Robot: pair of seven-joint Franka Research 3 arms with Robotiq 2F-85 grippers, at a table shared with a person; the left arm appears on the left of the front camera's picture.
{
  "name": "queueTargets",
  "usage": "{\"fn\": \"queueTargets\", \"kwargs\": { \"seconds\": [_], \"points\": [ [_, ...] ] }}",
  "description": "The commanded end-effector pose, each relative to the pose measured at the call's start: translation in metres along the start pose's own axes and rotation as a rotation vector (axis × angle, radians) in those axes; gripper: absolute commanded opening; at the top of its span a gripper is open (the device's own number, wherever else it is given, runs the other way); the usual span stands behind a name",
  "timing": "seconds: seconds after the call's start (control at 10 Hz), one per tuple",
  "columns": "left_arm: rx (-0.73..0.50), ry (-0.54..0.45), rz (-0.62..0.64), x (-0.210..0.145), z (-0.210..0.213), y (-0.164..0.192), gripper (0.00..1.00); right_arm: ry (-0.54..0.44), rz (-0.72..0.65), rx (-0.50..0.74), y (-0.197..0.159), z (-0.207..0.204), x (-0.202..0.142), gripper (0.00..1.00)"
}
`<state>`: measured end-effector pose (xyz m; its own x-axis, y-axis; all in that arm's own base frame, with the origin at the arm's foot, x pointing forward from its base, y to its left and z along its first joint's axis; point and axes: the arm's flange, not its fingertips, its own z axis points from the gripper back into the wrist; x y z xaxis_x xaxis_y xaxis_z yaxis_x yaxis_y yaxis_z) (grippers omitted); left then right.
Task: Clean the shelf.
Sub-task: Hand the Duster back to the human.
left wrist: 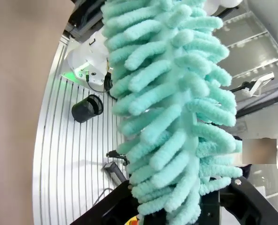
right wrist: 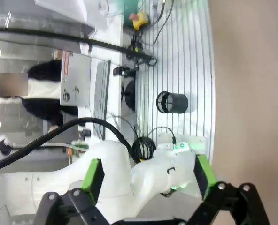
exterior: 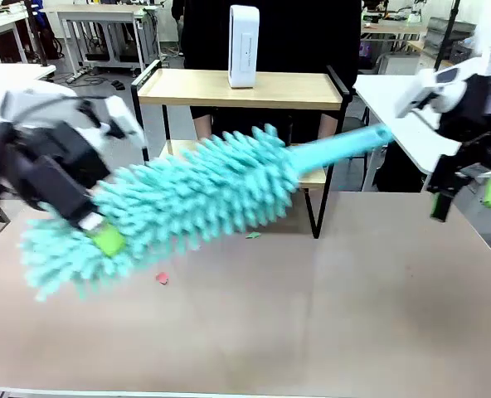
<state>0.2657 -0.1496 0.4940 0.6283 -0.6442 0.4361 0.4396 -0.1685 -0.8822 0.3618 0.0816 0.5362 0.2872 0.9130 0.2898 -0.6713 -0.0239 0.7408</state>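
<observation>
Left gripper [exterior: 96, 224] clamping the duster [exterior: 187, 203] by its head, handle aiming toward the right arm; right gripper [exterior: 469, 195] hanging wide open, empty.

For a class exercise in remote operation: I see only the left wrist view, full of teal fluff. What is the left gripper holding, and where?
Observer: The left gripper is shut on the fluffy head of a teal duster, its handle pointing toward the right arm.
Operator: Is the right gripper free?
Observer: Yes, the right gripper is open and holds nothing.
Operator: Anything on the shelf?
Observer: A white box stands on the top board of the shelf.
</observation>
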Motion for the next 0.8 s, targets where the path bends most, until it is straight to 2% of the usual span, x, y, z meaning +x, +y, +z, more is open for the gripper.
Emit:
{"fn": "queueTargets", "kwargs": {
  "seconds": [0.0, 0.2, 0.4, 0.5, 0.6, 0.7],
  "points": [
    [0.007, -0.044, -0.008, -0.034, 0.036, -0.015, 0.00, -0.233, -0.051, -0.013, 0.007, 0.001, -0.040, 1.00],
    [0.035, -0.319, -0.006, -0.072, 0.091, -0.036, 0.00, -0.429, -0.187, 0.057, 0.021, -0.005, -0.076, 1.00],
    [-0.003, -0.656, 0.155, -0.108, 0.144, -0.039, 0.00, -0.600, -0.323, 0.074, 0.038, -0.016, -0.104, 1.00],
    [-0.009, -0.787, 0.225, -0.123, 0.168, -0.031, 0.00, -0.623, -0.367, 0.068, 0.044, -0.023, -0.113, 1.00],
    [-0.013, -0.870, 0.268, -0.132, 0.184, -0.018, 0.00, -0.474, -0.266, 0.078, 0.021, -0.004, -0.109, 1.00],
    [0.000, -0.928, 0.321, -0.135, 0.191, -0.003, 0.00, -0.474, -0.266, 0.078, 0.021, -0.004, -0.109, 1.00]
  ]
}}
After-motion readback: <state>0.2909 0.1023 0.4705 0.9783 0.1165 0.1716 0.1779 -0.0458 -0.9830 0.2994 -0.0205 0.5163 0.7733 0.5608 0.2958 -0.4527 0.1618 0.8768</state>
